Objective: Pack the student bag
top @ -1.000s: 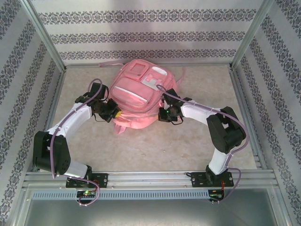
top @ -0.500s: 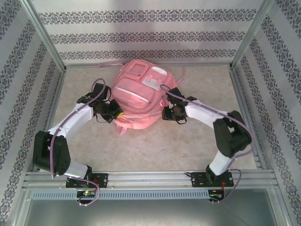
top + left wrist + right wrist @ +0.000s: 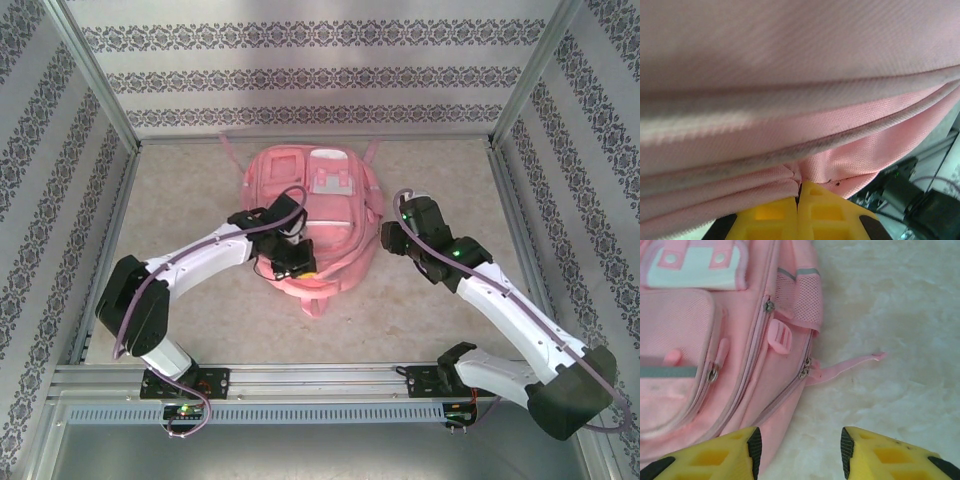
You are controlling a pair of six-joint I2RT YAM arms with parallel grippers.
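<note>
Student bag (image 3: pixel 318 185) is lying flat on the table (image 3: pixel 200 310), front pockets upward; you cannot tell what it is holding. Left gripper (image 3: pixel 296 262) is clamping fully closed on pink fabric at the bag's near edge. Right gripper (image 3: pixel 390 238) is hovering just beside the bag's right side, jaws partly spread, gripping nothing. A thin strap (image 3: pixel 847 366) is trailing from that side onto the mottled beige surface. Patterned walls (image 3: pixel 300 70) are enclosing the bag on three sides.
</note>
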